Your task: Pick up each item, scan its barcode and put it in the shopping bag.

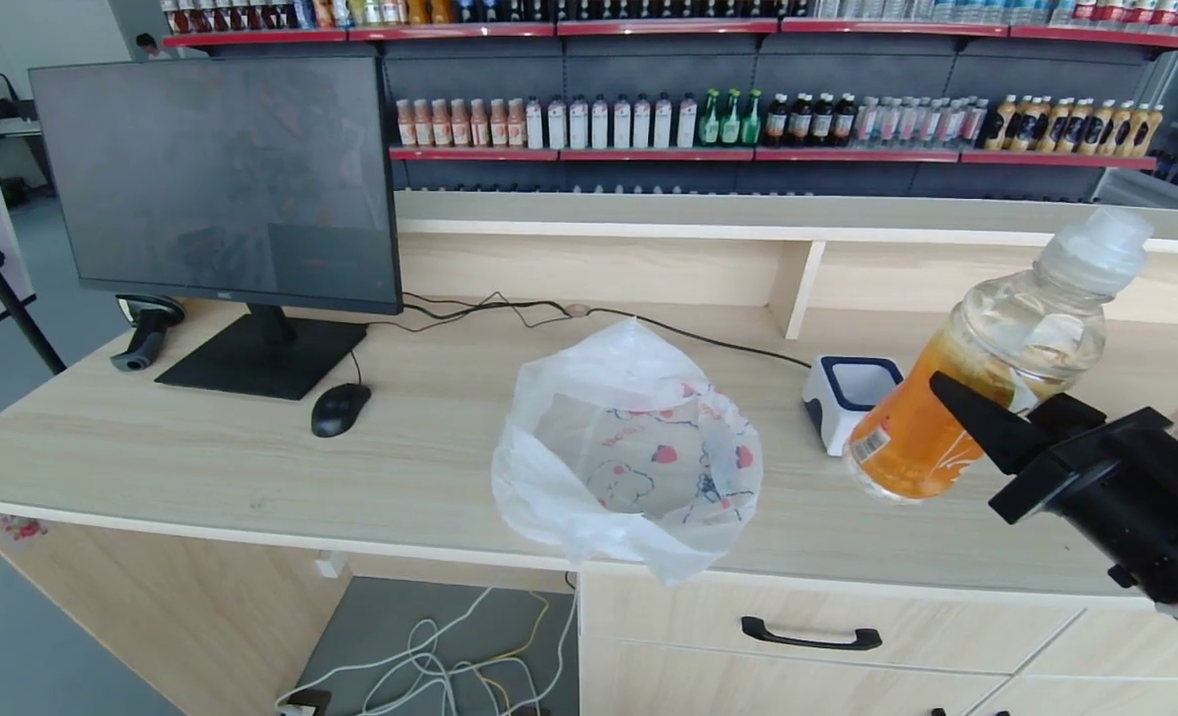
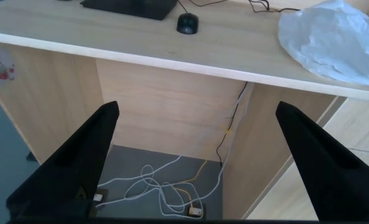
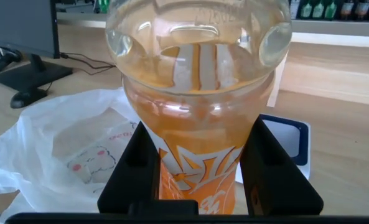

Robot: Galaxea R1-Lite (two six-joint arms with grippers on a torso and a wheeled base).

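The left end effector [image 2: 196,109] hangs below the table's [image 1: 251,457] front edge, fingers spread wide and holding nothing. On the table, the bag [image 1: 628,447] sits open-mouthed near the front edge, with a red-and-blue cartoon print I cannot read. Right of it stands the scanner [image 1: 852,398], its window facing up. The bottle [image 1: 986,368] is held above the table just right of the scanner, tilted, base down toward it and cap up and away. The right end effector [image 3: 200,165] clamps its lower body on both sides. A white patch near the base may be the barcode. The orange label's white lettering is illegible. The right arm is clearly nearer; the next move likely carries the bottle leftward.
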